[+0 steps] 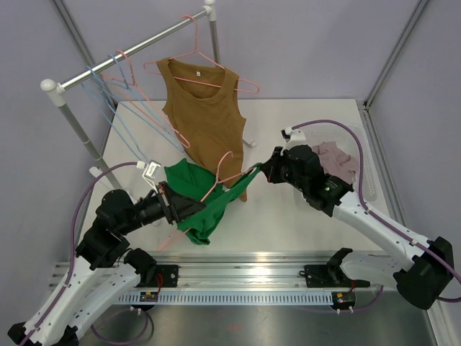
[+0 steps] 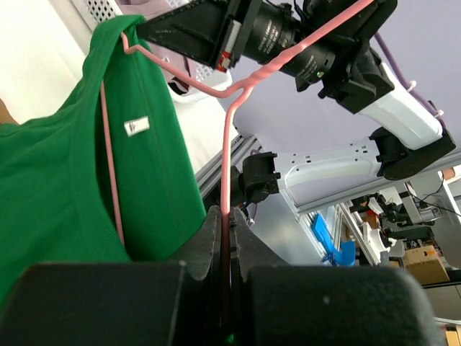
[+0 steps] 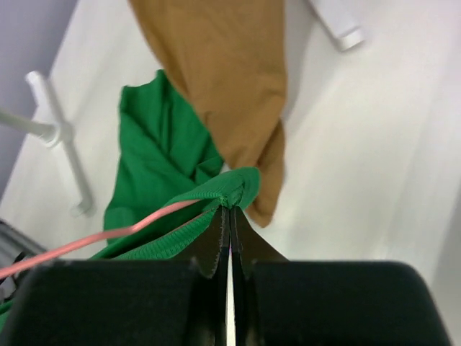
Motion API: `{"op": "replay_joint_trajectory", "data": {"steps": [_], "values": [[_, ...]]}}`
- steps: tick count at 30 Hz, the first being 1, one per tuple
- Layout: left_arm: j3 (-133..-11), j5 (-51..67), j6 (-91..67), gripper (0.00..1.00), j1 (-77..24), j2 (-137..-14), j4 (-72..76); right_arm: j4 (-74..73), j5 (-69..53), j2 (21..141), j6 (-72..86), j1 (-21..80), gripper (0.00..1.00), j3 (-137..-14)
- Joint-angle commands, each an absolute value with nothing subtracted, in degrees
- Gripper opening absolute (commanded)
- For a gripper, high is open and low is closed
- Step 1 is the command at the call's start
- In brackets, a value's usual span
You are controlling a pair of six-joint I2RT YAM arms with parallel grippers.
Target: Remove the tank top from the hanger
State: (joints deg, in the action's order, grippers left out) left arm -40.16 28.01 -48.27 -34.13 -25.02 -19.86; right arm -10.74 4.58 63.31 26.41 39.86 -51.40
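- Left gripper [image 1: 167,200] is clenched on a thin pink wire hanger [image 1: 218,175]; in the left wrist view its dark fingers [image 2: 209,241] press together on the wire with no gap between them
- Right gripper [image 1: 263,171] is pinched shut on a shoulder strap of the bright green knit tank top [image 1: 196,202]; the right wrist view shows the folded green strap caught right at the fingertips
- Between the two grippers the green tank top hangs stretched above the white tabletop [image 1: 302,216], one strap drawn towards the right gripper and the body bunched beside the left gripper
- From the left wrist, part of the pink wire hanger runs down inside the garment's neck opening, next to a small white label [image 2: 137,126], so the tank top is not yet off the hanger
- Just behind it, a brown sleeveless top [image 1: 205,115] hangs on its own pink hanger from a grey metal clothes rail [image 1: 130,50]; its lower hem reaches down beside the green fabric
- Further left on the rail hang empty pale blue hangers [image 1: 108,101] and empty pink ones
- At the right edge of the tabletop sits a white perforated basket [image 1: 367,180] holding a mauve garment [image 1: 335,158]
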Motion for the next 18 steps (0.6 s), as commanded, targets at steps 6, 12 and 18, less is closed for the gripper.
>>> {"op": "replay_joint_trajectory", "data": {"steps": [6, 12, 18], "values": [[-44.9, 33.3, -50.2, 0.0, -34.4, -24.1, -9.4, -19.5, 21.0, 68.2, 26.3, 38.1, 0.0, -58.1], [-47.9, 31.6, -50.7, 0.0, -34.4, -25.8, -0.6, -21.7, 15.7, 64.0, 26.9, 35.7, 0.0, -59.0], [-51.6, 29.9, -49.2, 0.0, -35.1, -36.3, 24.7, -15.5, -0.8, 52.7, 26.2, 35.8, 0.0, -57.5]]}}
